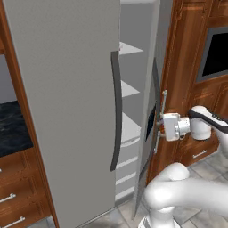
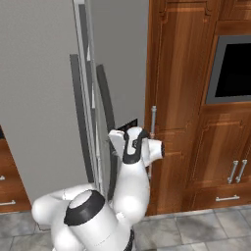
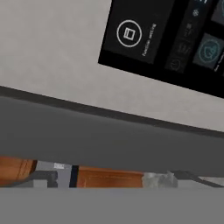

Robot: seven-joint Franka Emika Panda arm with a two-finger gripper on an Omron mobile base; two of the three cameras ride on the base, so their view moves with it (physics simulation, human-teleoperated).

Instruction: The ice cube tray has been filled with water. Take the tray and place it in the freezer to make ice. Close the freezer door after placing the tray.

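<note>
Here, hand (image 1: 159,127) against freezer door (image 1: 150,111).

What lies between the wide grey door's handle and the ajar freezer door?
White shelves, stacked one above another inside the open freezer; the left base view shows them.

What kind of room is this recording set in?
A rendered home kitchen, most likely: a tall grey freezer with white shelves, wood cabinets and a built-in oven over a tiled floor.
</note>
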